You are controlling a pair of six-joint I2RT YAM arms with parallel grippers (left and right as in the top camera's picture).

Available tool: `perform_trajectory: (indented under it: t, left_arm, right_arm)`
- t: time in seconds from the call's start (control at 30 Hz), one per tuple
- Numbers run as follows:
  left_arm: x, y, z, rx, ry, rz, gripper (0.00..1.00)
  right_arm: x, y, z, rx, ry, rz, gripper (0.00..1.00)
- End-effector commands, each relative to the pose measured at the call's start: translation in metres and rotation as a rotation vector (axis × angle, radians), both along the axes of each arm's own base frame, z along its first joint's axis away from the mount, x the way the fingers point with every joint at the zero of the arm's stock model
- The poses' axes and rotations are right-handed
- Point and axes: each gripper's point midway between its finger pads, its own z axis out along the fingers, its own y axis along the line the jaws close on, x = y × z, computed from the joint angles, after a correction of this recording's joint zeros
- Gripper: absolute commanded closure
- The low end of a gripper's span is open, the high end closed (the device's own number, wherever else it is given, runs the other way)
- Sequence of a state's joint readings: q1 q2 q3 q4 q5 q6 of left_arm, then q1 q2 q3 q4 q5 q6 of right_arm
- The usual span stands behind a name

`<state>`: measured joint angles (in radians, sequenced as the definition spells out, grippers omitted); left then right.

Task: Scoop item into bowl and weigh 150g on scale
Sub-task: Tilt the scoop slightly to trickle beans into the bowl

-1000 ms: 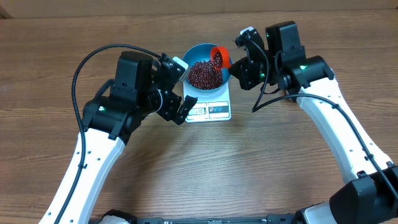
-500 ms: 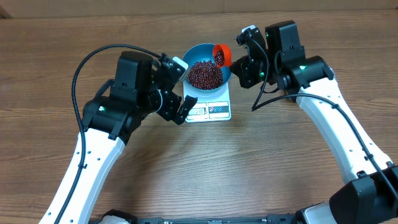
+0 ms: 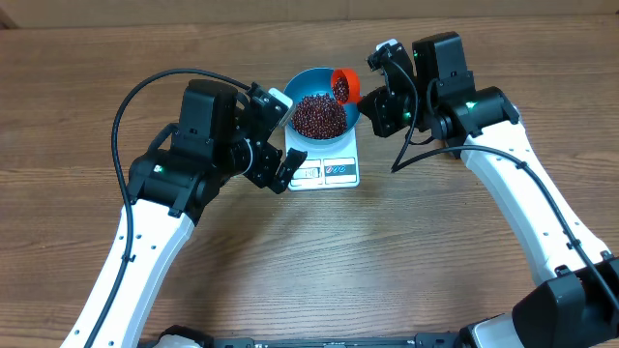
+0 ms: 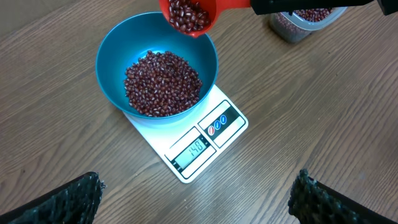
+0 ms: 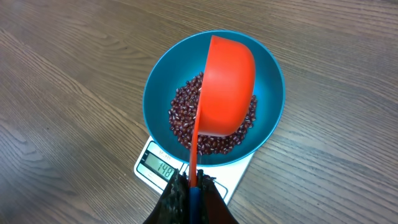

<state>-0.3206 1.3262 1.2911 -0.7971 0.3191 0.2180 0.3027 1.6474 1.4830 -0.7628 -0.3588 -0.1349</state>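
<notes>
scale (image 4: 161, 140) flat on wood table (image 3: 290, 271), between the two arms in overhead. on it: blue bowl (image 4: 112, 56), covering most of the platform, w/ display + button strip poking out on the side toward the l arm. on display: 148.

in bowl: loose maroon heap of beans (image 4: 163, 84) across the bottom, walls bare above.

over far rim of bowl: orange scoop (image 5: 227, 84), tipped, mouth turned down toward the heap, back of cup toward r wrist cam. inside scoop, per l wrist view: a load of beans, not touching the heap.

r gripper (image 5: 191, 198) pinching scoop by its thin handle, jaws pressed together on it at bottom of r wrist view.

l gripper (image 4: 196, 202) spread wide, nothing in it. fingers (image 4: 68, 199) at the bottom corners of l wrist view, hovering near display side of scale, apart from it.

top right of l wrist view, past the bowl: clear tub (image 4: 292, 28) w/ more beans, partly hidden behind dark arm, apart from scale.
</notes>
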Motion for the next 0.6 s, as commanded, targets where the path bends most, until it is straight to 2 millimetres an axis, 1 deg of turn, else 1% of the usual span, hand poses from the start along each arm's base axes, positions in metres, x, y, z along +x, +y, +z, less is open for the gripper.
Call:
perform_trajectory:
  t: [0.0,0.57]
  left_arm:
    - [-0.0012,-0.0021,0.0101,-0.006,-0.032,-0.025,0.01]
    - [-0.0012,-0.0021,0.0101,-0.006,-0.032,-0.025,0.0]
  right_arm:
    - [0.0016,0.0022,0.018,0.012,-0.045,-0.001,0.96]
    - [0.0006,0.0018,0.017,0.01,-0.039,-0.001,0.96]
